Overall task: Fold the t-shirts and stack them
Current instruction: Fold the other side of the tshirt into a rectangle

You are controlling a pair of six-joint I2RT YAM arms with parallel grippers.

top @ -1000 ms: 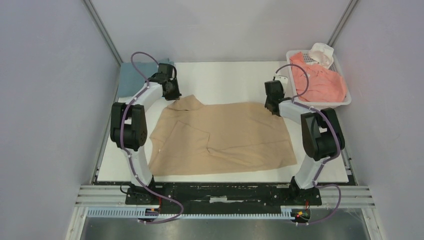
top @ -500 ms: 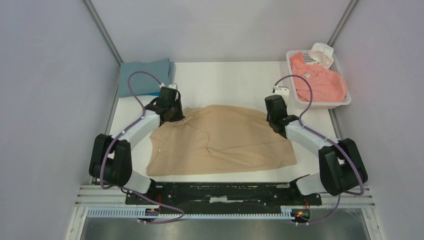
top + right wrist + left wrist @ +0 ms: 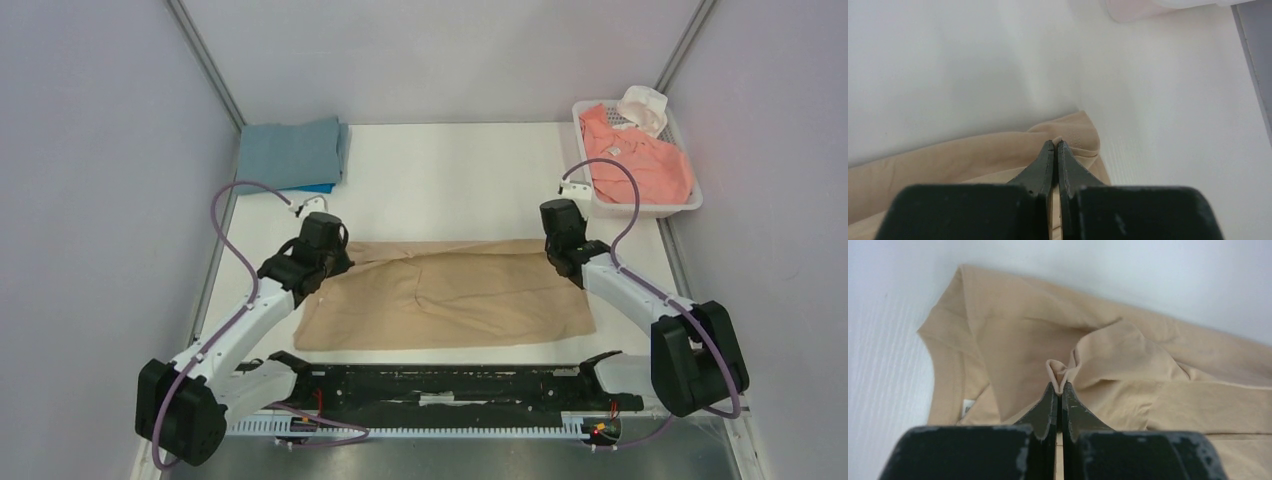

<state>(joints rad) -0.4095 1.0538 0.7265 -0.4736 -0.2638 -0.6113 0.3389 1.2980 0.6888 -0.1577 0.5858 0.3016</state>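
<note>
Grey-blue t-shirt (image 3: 292, 155) lies folded at the far-left corner of the table (image 3: 450, 170). The tan t-shirt (image 3: 470, 300) stretches across the near middle. Far right, a white basket (image 3: 650, 211) holds the salmon-pink t-shirt (image 3: 640, 165). The left gripper (image 3: 1058, 388) is clamped on a fold at the tan t-shirt's left end; the right gripper (image 3: 1055, 145) pinches its right corner.

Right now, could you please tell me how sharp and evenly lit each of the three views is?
Top external: even, soft light, all sharp. Left wrist: tan cloth t-shirt sharp. Right wrist: white tabletop nearly washed out, white plastic basket out of focus.
</note>
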